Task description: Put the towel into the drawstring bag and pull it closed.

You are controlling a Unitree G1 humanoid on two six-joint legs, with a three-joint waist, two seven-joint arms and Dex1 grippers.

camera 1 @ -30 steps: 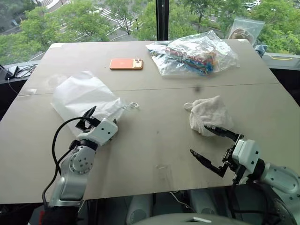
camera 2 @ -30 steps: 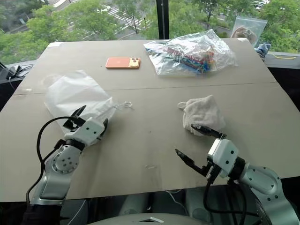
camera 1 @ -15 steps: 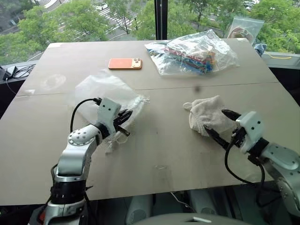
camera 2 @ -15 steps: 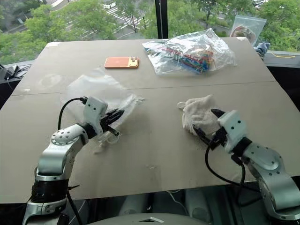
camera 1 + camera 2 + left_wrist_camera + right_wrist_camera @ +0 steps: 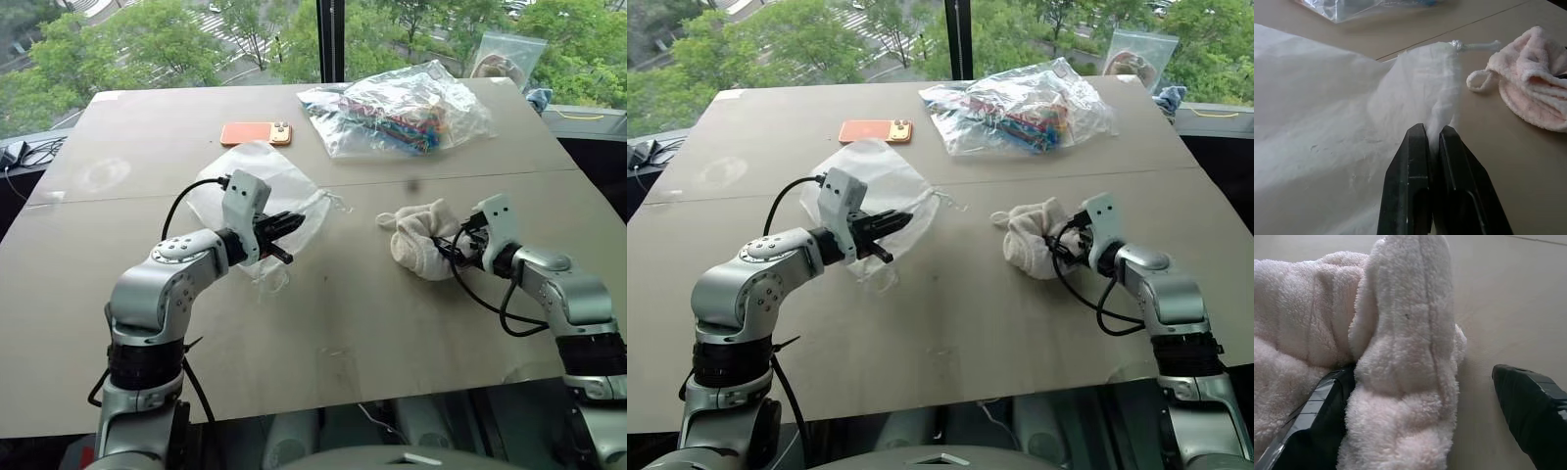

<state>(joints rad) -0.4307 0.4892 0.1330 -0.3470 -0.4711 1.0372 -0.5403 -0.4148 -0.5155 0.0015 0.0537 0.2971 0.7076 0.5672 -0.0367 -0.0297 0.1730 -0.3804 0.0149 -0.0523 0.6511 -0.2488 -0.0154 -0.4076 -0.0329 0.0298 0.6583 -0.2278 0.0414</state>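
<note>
I note the left claw [image 5: 1432, 134] pinched tight on the drawstring bag [image 5: 257, 181], at the worktop's [image 5: 323, 313] centre-left. My right claw [image 5: 1425, 431] stands spread around a fold of the towel [image 5: 416, 240], at three o'clock from the bag, well apart.

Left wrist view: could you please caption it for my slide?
Left pincer shut on the drawstring bag, with the towel lying close by on the table.

Beige table [image 5: 392, 323] against large window [image 5: 196, 39]; dark mullion [image 5: 331, 39] at centre, green trees outside, daylight.
</note>
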